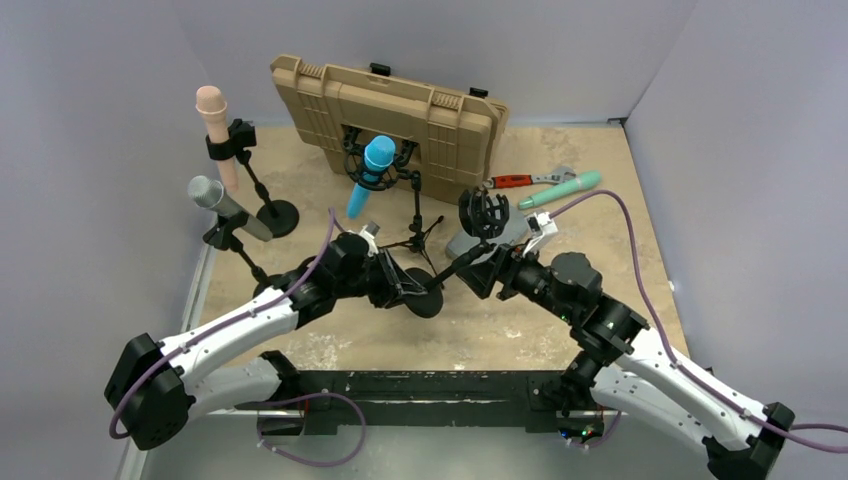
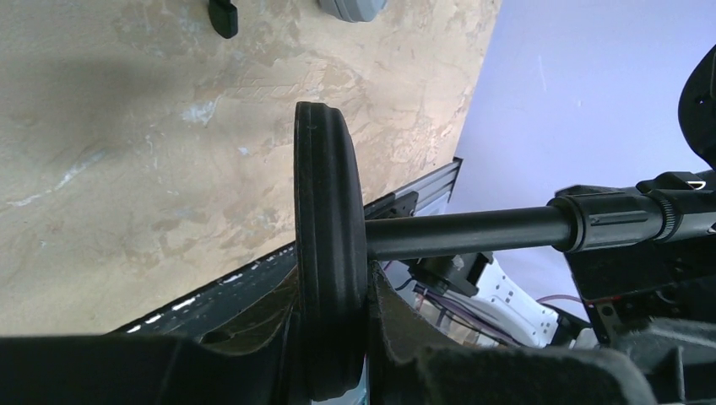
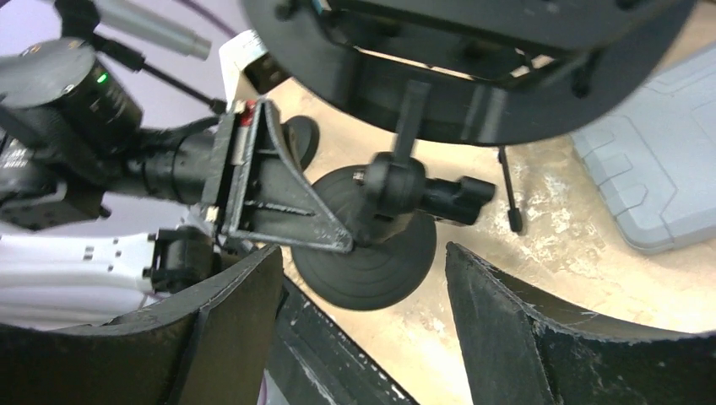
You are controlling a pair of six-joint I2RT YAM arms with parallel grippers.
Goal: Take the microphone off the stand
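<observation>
My left gripper (image 1: 405,288) (image 2: 331,329) is shut on the edge of a black stand's round base (image 1: 428,300) (image 2: 329,236) (image 3: 363,270), which is held tilted in the air. The stand's pole (image 2: 473,232) slants up to a black shock mount (image 1: 485,212) (image 3: 473,76), and I see no microphone in it. A teal microphone (image 1: 562,187) lies on the table at the back right. My right gripper (image 1: 480,268) (image 3: 361,253) is closing on the pole's upper joint (image 3: 397,186), which is between its fingers.
Other microphones stand on stands: a peach one (image 1: 212,110), a silver one (image 1: 215,200) and a blue one (image 1: 370,170) on a tripod. A tan hard case (image 1: 390,110) leans at the back. A grey case (image 1: 478,243) (image 3: 659,177) and a red-handled wrench (image 1: 520,180) lie nearby.
</observation>
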